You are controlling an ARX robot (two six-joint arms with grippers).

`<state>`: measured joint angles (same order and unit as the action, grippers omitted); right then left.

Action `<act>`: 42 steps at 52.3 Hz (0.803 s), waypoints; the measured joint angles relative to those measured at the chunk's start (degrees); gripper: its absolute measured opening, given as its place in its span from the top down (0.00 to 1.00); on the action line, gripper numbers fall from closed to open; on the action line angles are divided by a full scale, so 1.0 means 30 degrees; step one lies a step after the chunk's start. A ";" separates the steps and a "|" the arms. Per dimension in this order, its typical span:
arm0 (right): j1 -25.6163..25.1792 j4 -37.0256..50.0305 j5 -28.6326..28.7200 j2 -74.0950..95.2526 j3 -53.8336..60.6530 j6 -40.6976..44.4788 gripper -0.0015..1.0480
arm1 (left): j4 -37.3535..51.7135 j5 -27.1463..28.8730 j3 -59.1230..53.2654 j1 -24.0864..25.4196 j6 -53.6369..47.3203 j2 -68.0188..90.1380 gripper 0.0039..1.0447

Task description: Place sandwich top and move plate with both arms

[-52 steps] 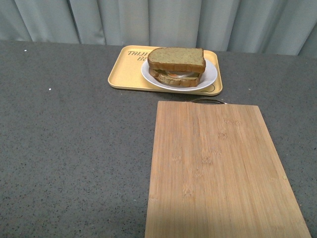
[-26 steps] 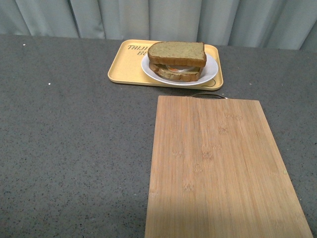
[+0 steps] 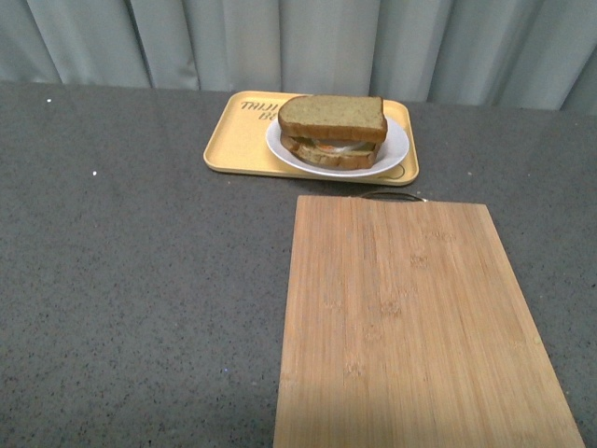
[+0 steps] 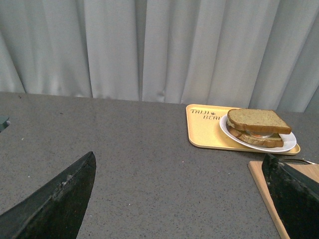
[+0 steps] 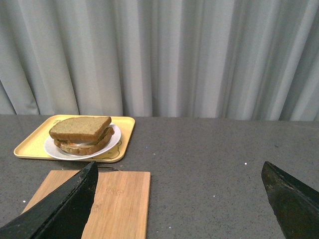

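The sandwich top (image 3: pixel 331 113), a brown speckled bread slice, lies on the stacked sandwich on the round white plate (image 3: pixel 396 142). The plate sits on the yellow tray (image 3: pixel 238 140) at the far middle of the table. The sandwich top also shows in the left wrist view (image 4: pixel 258 119) and the right wrist view (image 5: pixel 79 127). Neither arm shows in the front view. My left gripper (image 4: pixel 179 199) is open and empty over bare grey table, well short of the tray. My right gripper (image 5: pixel 179 199) is open and empty, to the right of the board.
A bamboo cutting board (image 3: pixel 410 317) with a wire handle lies on the near right of the dark grey speckled table (image 3: pixel 140 280), just in front of the tray. A grey curtain (image 3: pixel 298 42) hangs behind the table's far edge.
The front view has shifted slightly: the tray and board sat higher in the picture half a second ago and are lower again now. The sandwich, plate and board keep their places relative to each other.
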<state>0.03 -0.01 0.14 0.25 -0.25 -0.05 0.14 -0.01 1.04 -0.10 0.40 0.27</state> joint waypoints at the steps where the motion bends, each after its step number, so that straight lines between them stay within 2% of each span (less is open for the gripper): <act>1: 0.0000 0.0000 0.0000 0.0000 0.0000 0.0000 0.09 | 0.0000 0.0000 0.0000 0.0000 0.0000 0.0000 0.06; 42: 0.0000 0.0000 0.0000 0.0000 0.0000 0.0000 0.09 | 0.0000 0.0000 0.0000 0.0000 0.0007 0.0000 0.06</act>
<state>0.03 -0.01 0.14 0.25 -0.25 -0.05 0.14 -0.01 1.04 -0.10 0.43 0.27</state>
